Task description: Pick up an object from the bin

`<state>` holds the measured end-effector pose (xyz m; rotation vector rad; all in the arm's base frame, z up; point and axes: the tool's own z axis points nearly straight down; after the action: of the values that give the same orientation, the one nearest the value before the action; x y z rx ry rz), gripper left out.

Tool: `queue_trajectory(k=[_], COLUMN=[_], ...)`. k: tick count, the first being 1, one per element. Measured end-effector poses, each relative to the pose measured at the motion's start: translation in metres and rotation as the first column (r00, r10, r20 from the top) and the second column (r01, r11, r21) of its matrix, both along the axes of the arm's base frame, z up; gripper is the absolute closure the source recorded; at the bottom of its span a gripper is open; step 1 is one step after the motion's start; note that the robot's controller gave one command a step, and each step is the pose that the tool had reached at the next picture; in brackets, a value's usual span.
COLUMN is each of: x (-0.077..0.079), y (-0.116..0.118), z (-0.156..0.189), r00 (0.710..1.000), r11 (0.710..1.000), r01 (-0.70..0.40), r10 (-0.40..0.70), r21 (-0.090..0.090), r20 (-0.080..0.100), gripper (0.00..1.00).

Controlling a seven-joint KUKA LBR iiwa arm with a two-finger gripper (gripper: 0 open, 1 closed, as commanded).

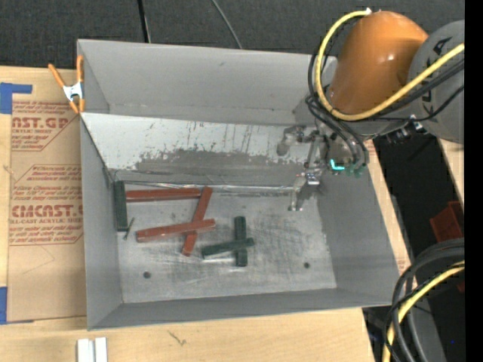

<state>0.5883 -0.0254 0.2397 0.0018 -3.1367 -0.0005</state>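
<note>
**Pick not started: all pieces on the bin floor, gripper empty as far as seen**

Status: nothing had been lifted. Every piece lay flat on the floor of the grey bin [290,274], all in the left and centre of the frame.

Lowest in the frame was the dark green cross [232,246], two short bars laid one over the other, just below centre. Up and to the left of it lay the red-brown crossed bars [189,228], one long and nearly level, the other slanting across it. Above those a long red-brown bar [160,194] ran level, its left end by the dark green upright bar [120,206] at the far left of the floor.

The gripper [300,194] hung right of centre over bare floor, near the back wall and apart from all the bars. The green cross was nearest, down and to its left. Nothing was visible in it and it touched no piece. Whether it was spread or closed: cannot tell.

Left to do, by my read: move to a bar, grasp, lift. That is the whole pick.
</note>
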Motion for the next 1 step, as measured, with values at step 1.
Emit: queue_trajectory(k=[1], x=[0.0015], y=[0.0], z=[0.0041], r00=[1.0], r11=[1.0], r01=[0.0], r10=[0.0], r21=[0.0], r20=[0.008], gripper=[0.0])
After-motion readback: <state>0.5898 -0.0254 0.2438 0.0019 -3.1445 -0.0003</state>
